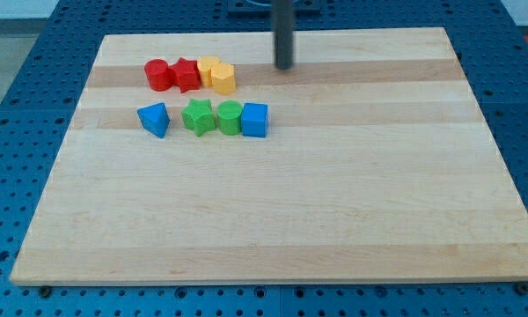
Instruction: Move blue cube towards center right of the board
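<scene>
The blue cube is sitting left of centre, touching the green cylinder on its left, which is blocking that pushing face. It is looking light, rigid and likely to slide. My tip is hovering farther back, slightly right; there are no jaws.

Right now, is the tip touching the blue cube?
Apart. The camera view shows my tip well above and to the right of the blue cube, with bare board between them.
</scene>
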Robot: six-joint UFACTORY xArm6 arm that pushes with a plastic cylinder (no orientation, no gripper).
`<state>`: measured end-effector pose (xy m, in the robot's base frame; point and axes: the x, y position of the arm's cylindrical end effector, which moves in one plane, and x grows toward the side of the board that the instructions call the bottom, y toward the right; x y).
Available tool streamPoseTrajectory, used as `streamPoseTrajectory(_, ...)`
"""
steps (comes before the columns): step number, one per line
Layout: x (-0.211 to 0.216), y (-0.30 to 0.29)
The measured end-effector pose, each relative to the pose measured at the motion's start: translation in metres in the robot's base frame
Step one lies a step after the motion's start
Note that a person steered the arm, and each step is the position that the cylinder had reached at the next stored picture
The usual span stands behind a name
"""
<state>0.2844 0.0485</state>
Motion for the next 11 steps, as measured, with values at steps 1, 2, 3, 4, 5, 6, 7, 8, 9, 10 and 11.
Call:
streamPoseTrajectory(1, 0.047, 0.046)
streamPoseTrajectory(2, 0.082, 0.013)
streamPoseTrajectory(3, 0.08, -0.06)
streamPoseTrajectory(4, 0.073, -0.111)
streamPoseTrajectory(5, 0.091, -0.127)
streamPoseTrajectory(6, 0.111, -0.102)
streamPoseTrajectory(7, 0.112, -0.035)
streamPoseTrajectory(8, 0.112, 0.017)
streamPoseTrajectory(9, 0.115, 0.016)
streamPoseTrajectory(10, 0.125, -0.025)
streamPoseTrajectory(11, 0.139, -0.024)
